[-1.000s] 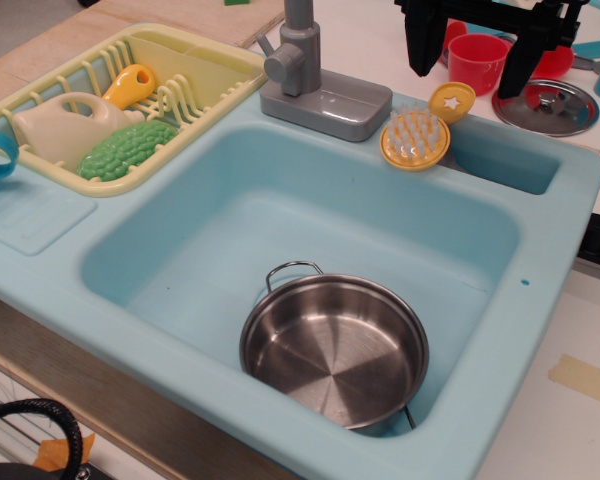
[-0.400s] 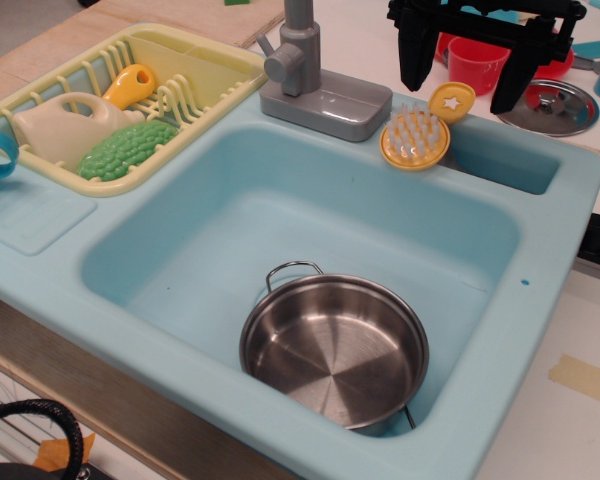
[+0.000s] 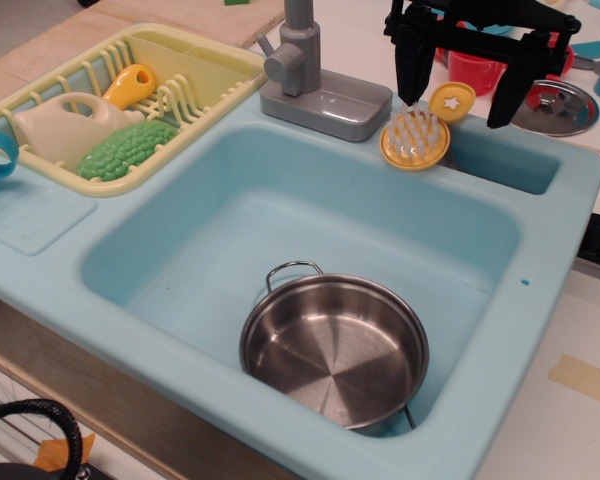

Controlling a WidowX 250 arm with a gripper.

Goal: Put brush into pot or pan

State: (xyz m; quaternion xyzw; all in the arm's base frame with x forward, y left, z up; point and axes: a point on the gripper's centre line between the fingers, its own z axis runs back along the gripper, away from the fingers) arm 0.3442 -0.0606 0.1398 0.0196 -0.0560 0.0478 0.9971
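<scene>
A: Item, brush (image 3: 416,138): rests bristles-up on the sink (image 3: 540,215) rim, at one o'clock from the pot (image 3: 335,347); its star disc points toward one o'clock.

B: Item, gripper (image 3: 457,108): fingers (image 3: 410,70) spread wide, holding nothing, straddling the disc from above.

A: Advice: the arm should centre over the short handle, descend straight, then close firmly.

B: Item, pot: empty, in the basin at six o'clock.

Only 1 view; it looks down at an angle from above the front of the desk, near the sink (image 3: 70,270), which fills most of the frame; the faucet (image 3: 305,70) and the tool (image 3: 455,95) are cut off at the top edge.
</scene>
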